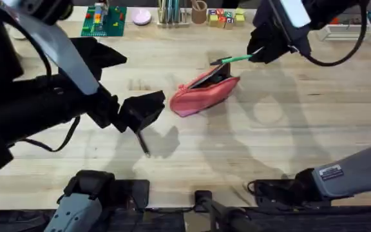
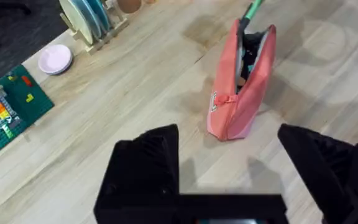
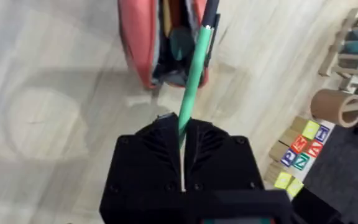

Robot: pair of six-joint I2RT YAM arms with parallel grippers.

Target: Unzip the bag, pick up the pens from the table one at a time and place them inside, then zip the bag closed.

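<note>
The left gripper (image 1: 140, 116) hangs over the table (image 1: 288, 154) at about nine o'clock from the bag (image 1: 201, 96). Its jaws are spread wide with nothing between them; from the left wrist camera, the bag lies just ahead of the two black fingers (image 2: 145, 162), not touching them.

The bag sits upright near the middle of the table, long axis running from roughly eight o'clock to two o'clock. Its zipper is open, and the mouth gapes at the two o'clock end, showing a dark lining. A dark slim shape lies at that mouth; it may be the black pen, but I cannot tell for sure.

The green pen (image 1: 232, 60) slants from the bag's mouth out toward two o'clock, where the right gripper (image 1: 255, 55) has it. In the right wrist view the jaws are closed tight on the pen's back end, and its front end reaches the open mouth.

The step in hand looks like putting the green pen inside. Next the right arm needs to push the pen deeper along the bag's length, then let go and draw back without dragging it out. The free left gripper could steady the bag. Zipping remains.
</note>
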